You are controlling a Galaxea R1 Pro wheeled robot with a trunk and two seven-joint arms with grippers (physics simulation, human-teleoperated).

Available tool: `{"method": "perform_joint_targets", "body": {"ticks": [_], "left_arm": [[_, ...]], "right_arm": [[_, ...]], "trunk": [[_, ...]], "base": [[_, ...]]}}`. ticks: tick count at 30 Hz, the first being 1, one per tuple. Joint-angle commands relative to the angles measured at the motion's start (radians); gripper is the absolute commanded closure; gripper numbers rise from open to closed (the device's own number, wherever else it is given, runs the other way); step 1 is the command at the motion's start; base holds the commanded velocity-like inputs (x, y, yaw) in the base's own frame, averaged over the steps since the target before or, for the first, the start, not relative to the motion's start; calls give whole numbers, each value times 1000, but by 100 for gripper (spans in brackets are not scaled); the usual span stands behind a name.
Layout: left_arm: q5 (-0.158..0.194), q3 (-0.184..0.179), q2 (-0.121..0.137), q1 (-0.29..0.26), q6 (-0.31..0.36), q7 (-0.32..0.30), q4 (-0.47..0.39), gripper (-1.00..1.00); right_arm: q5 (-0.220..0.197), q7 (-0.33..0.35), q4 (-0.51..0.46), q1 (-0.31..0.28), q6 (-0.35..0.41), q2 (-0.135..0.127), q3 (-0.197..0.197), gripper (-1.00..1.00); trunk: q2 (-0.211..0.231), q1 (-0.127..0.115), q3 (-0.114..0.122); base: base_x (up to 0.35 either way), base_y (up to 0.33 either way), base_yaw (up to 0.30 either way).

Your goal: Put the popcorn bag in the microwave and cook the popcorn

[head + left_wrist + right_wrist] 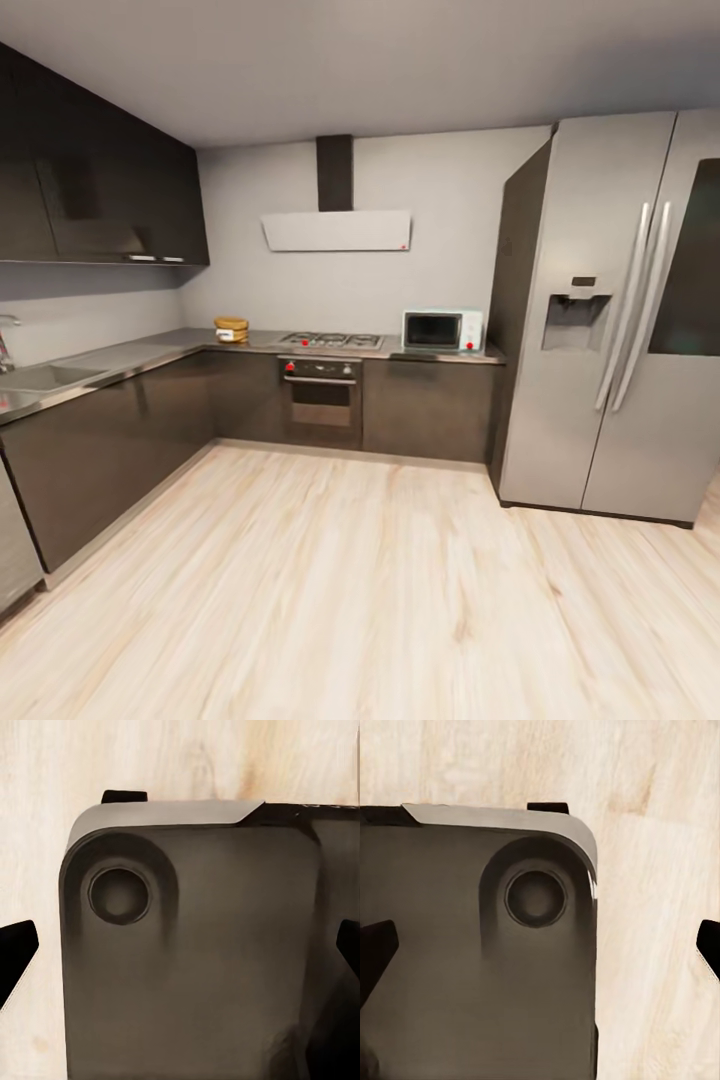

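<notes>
Across the kitchen, the tan-brown popcorn bag (231,330) stands on the grey countertop (150,356), near the back corner and left of the hob. The mint-blue microwave (441,329) sits on the same worktop at its right end, its dark door closed. The popcorn itself is too small and far off to make out. My left gripper (182,949) is open, its black fingertips (15,952) wide apart over the robot's dark base and the wood floor. My right gripper (542,947) is open likewise, holding nothing.
A tall steel fridge (600,320) stands right of the microwave. A gas hob (330,341) sits above a built-in oven (321,395) between bag and microwave. Dark cabinets and a sink (40,378) line the left wall. Light wood floor (380,600) stretches ahead.
</notes>
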Motion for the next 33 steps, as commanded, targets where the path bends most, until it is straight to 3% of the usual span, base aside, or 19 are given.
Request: {"method": "perform_joint_targets", "body": {"ticks": [1, 8, 20, 33], "left_arm": [[3, 2, 0, 0, 5, -2, -2, -100], [3, 3, 0, 0, 3, 0, -2, -100], [3, 4, 0, 0, -10, 0, -2, -100], [4, 2, 0, 0, -9, 0, -2, -100]], "right_arm": [[-1, 0, 1, 0, -5, 0, 0, -100], [-5, 0, 1, 0, -7, 1, -5, -100], [-9, 0, 1, 0, -8, 2, -8, -100], [4, 0, 1, 0, 1, 0, 5, -100]], "trunk": [[0, 1, -1], [0, 1, -1], [0, 1, -1], [0, 1, -1]], "base": [[325, 0, 0], [325, 0, -15], [325, 0, -201], [324, 56, -7]]}}
